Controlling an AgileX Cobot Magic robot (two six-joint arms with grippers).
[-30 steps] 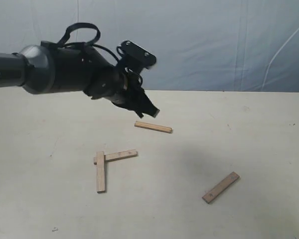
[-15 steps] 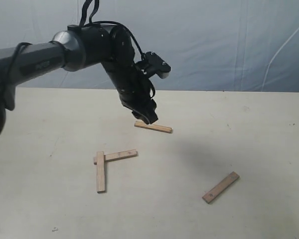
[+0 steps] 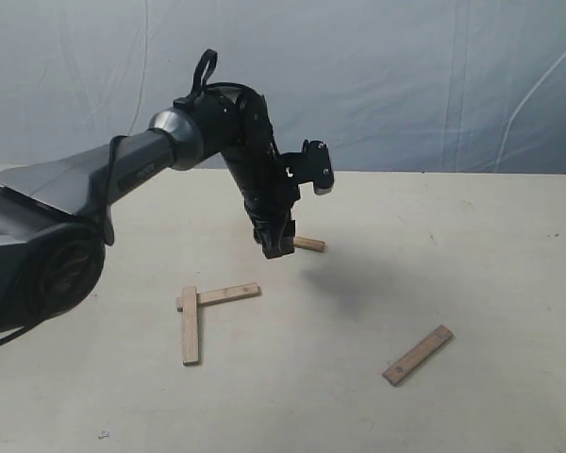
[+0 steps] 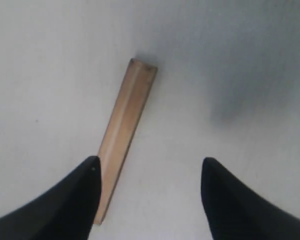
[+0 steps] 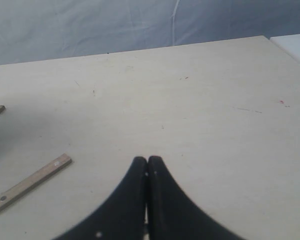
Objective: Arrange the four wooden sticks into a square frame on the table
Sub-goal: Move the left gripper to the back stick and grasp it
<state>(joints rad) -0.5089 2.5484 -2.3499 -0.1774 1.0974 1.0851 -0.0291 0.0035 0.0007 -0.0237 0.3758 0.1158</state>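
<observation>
Over the middle of the table [image 3: 491, 264], found the left hand [image 4: 150, 172] part open and holding nothing, pointing down at the far stick [image 4: 127, 130]. Saw that stick flat on the table, one end just beside one finger [image 4: 70, 205] rather than midway in the gap. Judged a pick of it as the step in hand, with no grip made yet.

Outward at about seven o'clock from the hand, counted two sticks already set as one corner: the far end of the lengthwise stick [image 3: 190, 326] overlapping the crosswise stick at a right angle, like an L. Farther off at about four o'clock, noted the fourth stick [image 3: 418, 355] lying alone and slantwise, well apart from the rest.

Found the right hand [image 5: 148, 165] pressed together and empty, high over the table, with that lone stick near it.

Reckoned the square frame roughly half made: one corner done, two sides left to bring in and close against the L.
</observation>
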